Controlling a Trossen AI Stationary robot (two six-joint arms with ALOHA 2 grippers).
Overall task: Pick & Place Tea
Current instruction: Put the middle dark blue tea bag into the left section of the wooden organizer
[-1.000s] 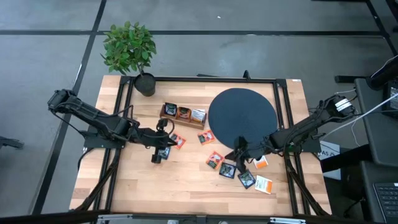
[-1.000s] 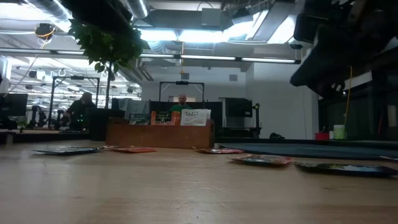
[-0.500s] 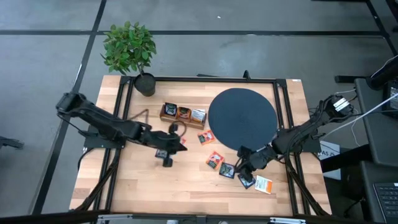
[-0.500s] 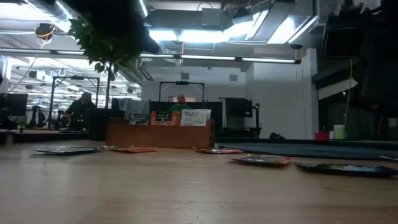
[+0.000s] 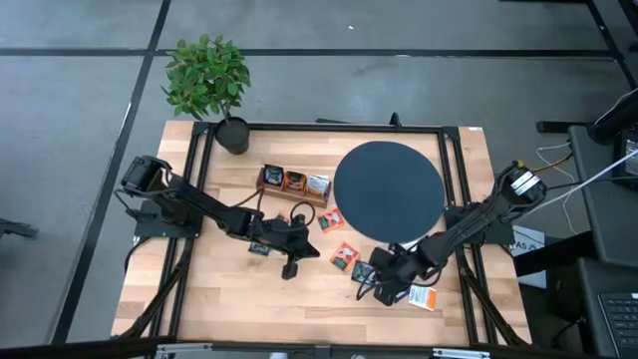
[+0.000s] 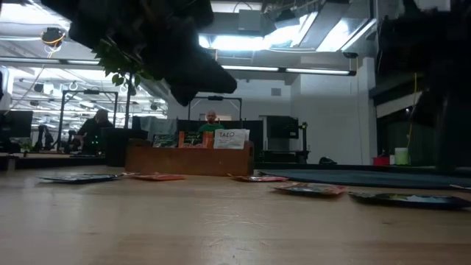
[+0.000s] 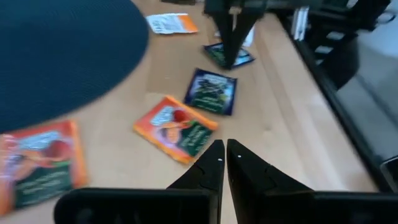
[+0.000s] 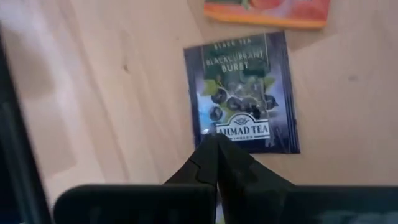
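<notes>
Wooden table [image 5: 229,299], eight loose sachets [image 5: 345,257], one disc [image 5: 388,187]

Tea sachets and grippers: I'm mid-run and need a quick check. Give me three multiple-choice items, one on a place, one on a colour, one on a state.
1. Where does the wooden compartment tray stand relative to the black round disc?
A. On the potted plant's side of the disc
B. On top of the disc
C. Beyond the disc, on the right arm's side

2. What colour is the sachet under the right gripper?
A. White with orange
B. Dark blue, blackcurrant print
C. Plain red

3. How do the left gripper fingers stand?
A. Spread wide
B. Clamped on a sachet
C. Closed, holding nothing

Answers: 1 A, the high view shows the tray between the potted plant and the disc. 2 B, the right wrist view reads Blackcurrant Burst on dark blue. 3 C, the left wrist view shows the tips together over bare table.
</notes>
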